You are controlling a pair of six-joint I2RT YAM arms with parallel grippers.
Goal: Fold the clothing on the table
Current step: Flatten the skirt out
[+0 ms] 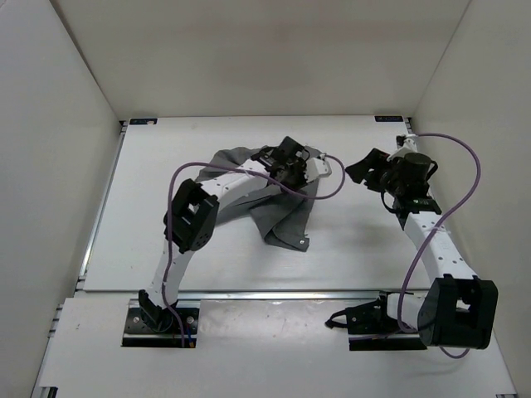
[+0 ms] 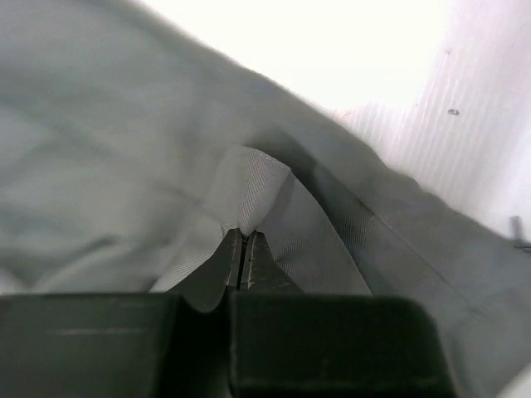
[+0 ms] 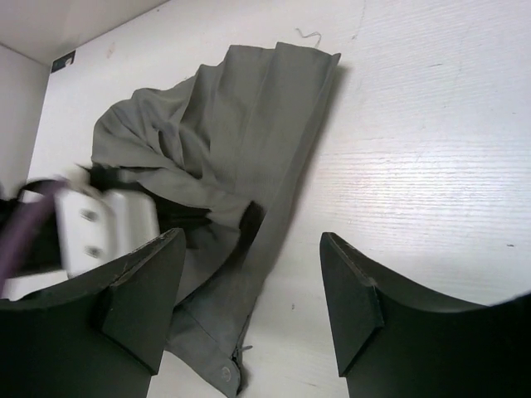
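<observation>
The clothing (image 1: 282, 217), a dark grey creased garment, lies bunched at the middle of the table (image 1: 149, 215). My left gripper (image 1: 309, 172) sits over its upper right part. In the left wrist view that gripper (image 2: 243, 235) is shut on a raised fold of the clothing (image 2: 257, 191). My right gripper (image 1: 363, 170) hangs to the right of the garment, above bare table. In the right wrist view it (image 3: 253, 265) stands open with nothing between its fingers, and the clothing (image 3: 241, 133) spreads ahead, a small light button (image 3: 221, 372) at its near edge.
White walls (image 1: 58, 99) close in the table on three sides, with thin metal rails (image 1: 98, 217) along its edges. Purple cables (image 1: 465, 166) loop off both arms. The left arm's white wrist (image 3: 108, 224) lies across the garment in the right wrist view.
</observation>
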